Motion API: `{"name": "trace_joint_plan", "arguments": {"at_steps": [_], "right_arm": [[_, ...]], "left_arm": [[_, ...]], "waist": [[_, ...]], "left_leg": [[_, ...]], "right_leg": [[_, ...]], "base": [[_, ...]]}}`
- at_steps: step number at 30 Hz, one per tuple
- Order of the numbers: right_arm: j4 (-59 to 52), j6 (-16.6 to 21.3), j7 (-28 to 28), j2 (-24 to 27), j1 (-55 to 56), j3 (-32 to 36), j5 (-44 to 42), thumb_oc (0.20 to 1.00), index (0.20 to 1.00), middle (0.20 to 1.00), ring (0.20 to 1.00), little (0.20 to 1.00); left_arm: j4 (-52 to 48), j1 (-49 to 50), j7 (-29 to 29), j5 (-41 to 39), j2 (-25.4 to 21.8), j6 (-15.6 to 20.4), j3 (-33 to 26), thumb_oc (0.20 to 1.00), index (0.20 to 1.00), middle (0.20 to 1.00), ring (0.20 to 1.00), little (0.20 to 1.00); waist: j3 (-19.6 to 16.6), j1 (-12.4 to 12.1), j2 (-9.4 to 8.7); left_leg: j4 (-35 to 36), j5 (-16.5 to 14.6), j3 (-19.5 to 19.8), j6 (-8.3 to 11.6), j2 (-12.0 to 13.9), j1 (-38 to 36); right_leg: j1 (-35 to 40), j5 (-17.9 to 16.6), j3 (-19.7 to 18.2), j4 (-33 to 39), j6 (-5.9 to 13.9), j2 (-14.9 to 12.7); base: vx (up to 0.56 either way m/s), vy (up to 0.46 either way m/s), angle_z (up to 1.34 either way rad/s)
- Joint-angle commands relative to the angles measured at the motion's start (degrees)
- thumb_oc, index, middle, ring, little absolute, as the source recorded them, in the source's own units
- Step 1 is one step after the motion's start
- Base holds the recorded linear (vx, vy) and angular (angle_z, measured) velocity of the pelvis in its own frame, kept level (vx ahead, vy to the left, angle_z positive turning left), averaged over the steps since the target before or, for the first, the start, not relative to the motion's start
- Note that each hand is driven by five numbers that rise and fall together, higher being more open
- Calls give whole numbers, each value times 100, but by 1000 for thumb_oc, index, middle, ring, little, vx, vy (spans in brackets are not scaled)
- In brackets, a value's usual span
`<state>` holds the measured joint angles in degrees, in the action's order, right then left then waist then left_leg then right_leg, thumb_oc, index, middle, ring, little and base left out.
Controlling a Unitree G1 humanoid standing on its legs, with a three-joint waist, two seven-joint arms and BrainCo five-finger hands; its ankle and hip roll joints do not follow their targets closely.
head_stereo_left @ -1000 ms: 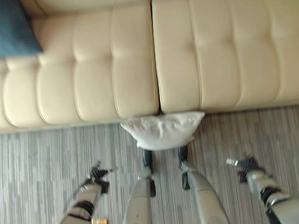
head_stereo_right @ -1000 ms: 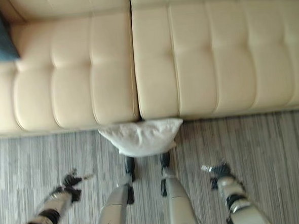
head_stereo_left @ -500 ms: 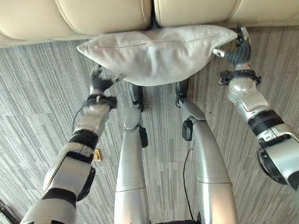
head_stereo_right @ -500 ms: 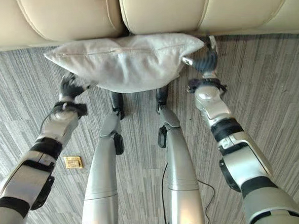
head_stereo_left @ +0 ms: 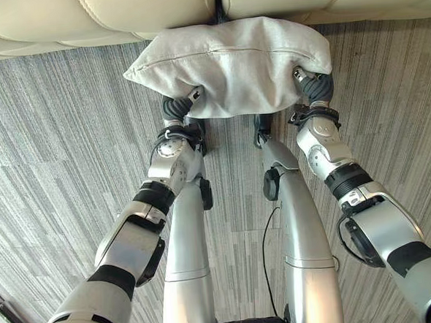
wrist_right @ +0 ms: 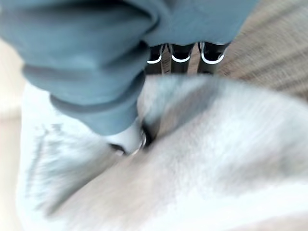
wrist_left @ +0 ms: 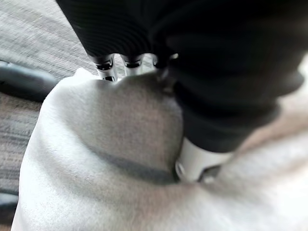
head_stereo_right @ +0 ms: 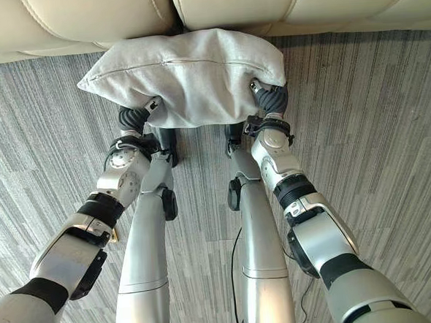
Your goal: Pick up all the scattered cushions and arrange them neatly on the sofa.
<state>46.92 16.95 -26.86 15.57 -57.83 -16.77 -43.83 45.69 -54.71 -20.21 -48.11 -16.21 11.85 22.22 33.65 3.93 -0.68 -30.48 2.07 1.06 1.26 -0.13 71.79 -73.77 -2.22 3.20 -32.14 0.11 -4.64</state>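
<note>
Both hands, left hand [head_stereo_left: 177,109] and right hand [head_stereo_left: 312,87], have fingers clamped on the grey cushion [head_stereo_left: 228,64] by the sofa [head_stereo_left: 119,14]; next, lift it onto the seat.

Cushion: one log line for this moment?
grey cushion on floor against sofa | left hand pinching near edge | right hand pinching near edge

We've got both arms stretched fwd & down, elbows nearly straight. Our left hand [head_stereo_left: 180,109] & right hand [head_stereo_left: 312,87] each w/ thumb on top, fingers tucked beneath, pinching what's between them.
</note>
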Motion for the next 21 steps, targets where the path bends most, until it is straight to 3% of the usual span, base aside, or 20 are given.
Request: {"name": "trace_joint_plan", "arguments": {"at_steps": [1, 5, 12, 14, 21], "right_arm": [[-619, 514, 964, -778, 359, -249, -709, 200, 200, 200, 200, 200], [-988, 585, 1262, -864, 597, -260, -1038, 200, 200, 200, 200, 200], [-1943, 635, 1647, -852, 1654, -364, -1061, 200, 200, 200, 200, 200], [-2353, 555, 1812, -769, 2323, -436, -898, 200, 200, 200, 200, 200], [-3057, 262, 2179, -510, 3740, -415, -389, 200, 200, 200, 200, 200]], "left_arm": [[-589, 214, 1082, -390, 1385, 145, 385, 200, 200, 200, 200, 200], [-963, 382, 1190, -589, 1401, 260, 259, 200, 200, 200, 200, 200], [-1794, 1195, 1168, 255, 963, 312, 349, 200, 200, 200, 200, 200], [-2241, 1737, 1120, 680, 750, 351, 303, 200, 200, 200, 200, 200], [-3013, 3147, 1191, 967, 532, 395, -66, 200, 200, 200, 200, 200]], "waist": [[-797, -104, 151], [-922, -103, 128], [-1058, -163, 65], [-1128, -186, 25], [-1503, -258, -8]], "left_leg": [[37, -772, -88, -26, -35, -107], [471, -671, -63, 26, 1, -681], [1375, -443, -31, 132, -75, -2180], [1703, -198, -52, 161, -107, -2788], [2442, -81, -49, 224, -48, -4410]], "right_leg": [[279, 1095, 97, -416, 393, 39], [812, 977, 100, 17, 435, 14], [2174, 766, 171, 893, 490, -12], [2791, 518, 239, 1299, 480, -64], [4474, 412, 314, 2087, 541, -121]], "base": [[-23, 20, -5], [-42, 12, -6], [-19, 3, -1], [-33, 11, -6], [114, 15, 3]]}}
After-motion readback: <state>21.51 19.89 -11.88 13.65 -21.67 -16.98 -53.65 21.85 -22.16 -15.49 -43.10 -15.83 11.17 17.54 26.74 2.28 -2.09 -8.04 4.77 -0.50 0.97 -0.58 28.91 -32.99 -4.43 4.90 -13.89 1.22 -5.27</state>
